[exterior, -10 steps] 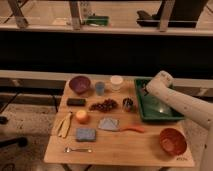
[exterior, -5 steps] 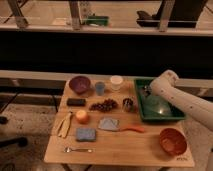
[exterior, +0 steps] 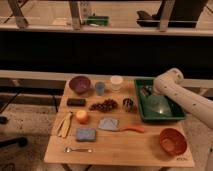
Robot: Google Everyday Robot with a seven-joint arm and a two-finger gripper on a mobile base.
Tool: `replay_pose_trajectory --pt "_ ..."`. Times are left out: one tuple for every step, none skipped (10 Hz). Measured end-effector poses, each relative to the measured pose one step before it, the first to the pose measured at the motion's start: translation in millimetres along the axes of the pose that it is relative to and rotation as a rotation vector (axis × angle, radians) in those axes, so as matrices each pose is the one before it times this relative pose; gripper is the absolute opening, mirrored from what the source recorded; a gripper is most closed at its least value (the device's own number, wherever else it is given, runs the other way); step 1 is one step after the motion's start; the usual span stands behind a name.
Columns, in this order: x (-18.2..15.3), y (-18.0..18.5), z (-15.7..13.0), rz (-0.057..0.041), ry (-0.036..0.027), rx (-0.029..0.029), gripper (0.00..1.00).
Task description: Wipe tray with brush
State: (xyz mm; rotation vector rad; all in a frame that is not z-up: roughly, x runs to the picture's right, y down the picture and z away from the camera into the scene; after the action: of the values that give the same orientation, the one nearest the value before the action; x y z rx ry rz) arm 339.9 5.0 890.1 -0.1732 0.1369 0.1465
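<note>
Hand: the hand (exterior: 145, 92) is low inside the tray's far-left corner, at the end of the white arm (exterior: 186, 98) that reaches in from the right edge; it is nearly shut, but whether it holds anything cannot be told.
Tray: the deep-green tray (exterior: 162, 119) sits at the far-right corner of the tabletop (exterior: 130, 147).
Inside tray: a green bowl (exterior: 159, 105), just beside the hand.
Front-right corner: an orange bowl (exterior: 172, 141), apart from the tray.
Middle: an orange-handled utensil (exterior: 131, 129) lies flat, left of the orange bowl.
Far-left corner: a purple bowl (exterior: 80, 83).
</note>
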Motion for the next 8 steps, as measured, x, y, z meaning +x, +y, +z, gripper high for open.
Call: replay_pose_trajectory --pt "1.36 -0.16 -1.32 0.0013 -0.03135 -0.00761 0.07" --pt "0.65 -0.77 -2.77 0.00446 -0.04654 -0.00635 0.17" --pt "3.23 0.38 -2.47 0.00548 -0.03724 -0.01127 0.31" --pt "-1.79 0.12 -0.49 0.00499 -0.01568 -0.00887 0.39" --pt "-3.57 -0.86 0.39 0.00418 -0.01103 -0.00543 0.49" --pt "-0.61 0.1 -0.53 0.00396 -0.00274 -0.00141 0.59" --pt "1.42 0.75 -1.18 0.00599 0.00348 0.00263 0.69" --pt "-0.77 0.23 -0.73 0.00037 0.00651 0.0106 0.77"
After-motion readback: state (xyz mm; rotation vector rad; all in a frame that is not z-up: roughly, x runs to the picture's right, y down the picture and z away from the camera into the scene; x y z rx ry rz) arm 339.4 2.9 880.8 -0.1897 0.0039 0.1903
